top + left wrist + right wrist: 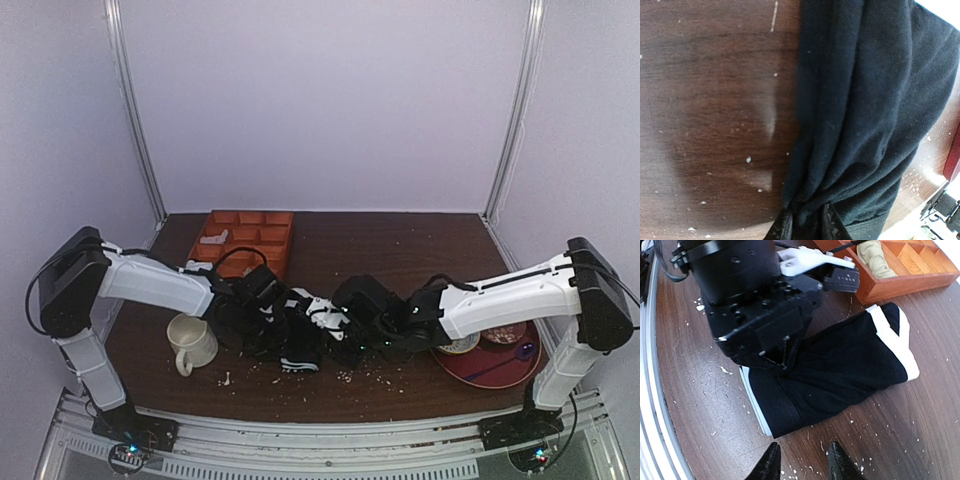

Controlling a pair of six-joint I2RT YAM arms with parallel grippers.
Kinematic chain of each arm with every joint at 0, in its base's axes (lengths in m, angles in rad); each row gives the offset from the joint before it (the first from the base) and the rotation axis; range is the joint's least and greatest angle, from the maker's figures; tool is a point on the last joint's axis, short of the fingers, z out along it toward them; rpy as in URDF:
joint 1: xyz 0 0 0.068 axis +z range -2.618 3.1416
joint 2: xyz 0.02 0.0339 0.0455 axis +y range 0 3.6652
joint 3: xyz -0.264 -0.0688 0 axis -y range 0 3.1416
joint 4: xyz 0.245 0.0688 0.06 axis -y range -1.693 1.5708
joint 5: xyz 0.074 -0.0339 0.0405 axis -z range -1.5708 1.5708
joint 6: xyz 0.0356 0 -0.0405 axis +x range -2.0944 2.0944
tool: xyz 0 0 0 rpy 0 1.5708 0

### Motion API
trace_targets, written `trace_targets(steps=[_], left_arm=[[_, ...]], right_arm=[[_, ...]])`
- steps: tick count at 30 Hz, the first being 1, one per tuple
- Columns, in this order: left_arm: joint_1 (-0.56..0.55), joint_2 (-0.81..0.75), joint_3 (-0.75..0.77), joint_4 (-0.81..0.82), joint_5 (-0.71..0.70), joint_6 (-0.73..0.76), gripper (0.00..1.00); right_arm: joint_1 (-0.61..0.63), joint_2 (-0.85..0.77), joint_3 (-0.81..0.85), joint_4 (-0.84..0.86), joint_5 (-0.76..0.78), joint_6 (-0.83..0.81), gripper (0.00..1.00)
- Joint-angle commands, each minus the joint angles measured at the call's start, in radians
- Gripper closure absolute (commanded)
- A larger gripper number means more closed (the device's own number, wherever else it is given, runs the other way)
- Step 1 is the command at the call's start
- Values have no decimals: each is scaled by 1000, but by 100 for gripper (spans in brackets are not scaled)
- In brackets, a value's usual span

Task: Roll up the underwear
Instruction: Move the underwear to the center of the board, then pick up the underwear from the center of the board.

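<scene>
Under my left wrist, my left gripper (804, 226) is clenched on the underwear (865, 110): the two fingertips (781, 227) at the bottom edge pinch a gathered fold of black cloth, and only their tips show. The fabric runs up and away in long creases across the right half of that view, its far end cut off by the frame. Beside it lies the bare brown table (705, 100), speckled with pale crumbs.

Under my right wrist, my right gripper (802, 462) hangs released over the table (920, 410); its two dark fingertips (769, 466) stand apart with only wood and crumbs between them, just short of the near edge of the underwear (840, 375). The garment lies flat and folded, white edging along its near-left side and at its far right end. My left arm's black wrist (745, 295) sits on top of it and hides its upper left part, so I cannot make out how much cloth lies beneath. Beyond, a corner of an orange compartment tray (900, 275) holds a beige lump (875, 257), cut off at the top.

From above, both arms meet mid-table and cover most of the underwear (300, 345); whether one or two pieces lie there is hard to tell. A cream mug (192, 342) stands to the left, a red plate (500, 365) lies half under my right arm, and the tray (250, 238) sits farther back.
</scene>
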Motion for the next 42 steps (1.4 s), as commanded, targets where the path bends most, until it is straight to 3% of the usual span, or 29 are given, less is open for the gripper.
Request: trace_targets(steps=[1,5,9,20,31,42], left_arm=[[-3,17,-34,-56,-10,-8,75],[-4,32,-23,-60,0,3,87],[-3,26,-21,-64,-4,9,71],[-4,31,39,-98,-4,36,66],[-2,-6,51,-155,-28,48,54],[8,-56,16,-145,-14,45,47]], right_arm=[[47,25,-29,61,80,-70,70],[73,37,-90,154,109,-107,69],[78,34,-131,207,133,-88,69],[77,-31,-173,267,195,19,67],[39,-147,-282,348,189,101,64],[28,-256,-377,414,128,-18,62]])
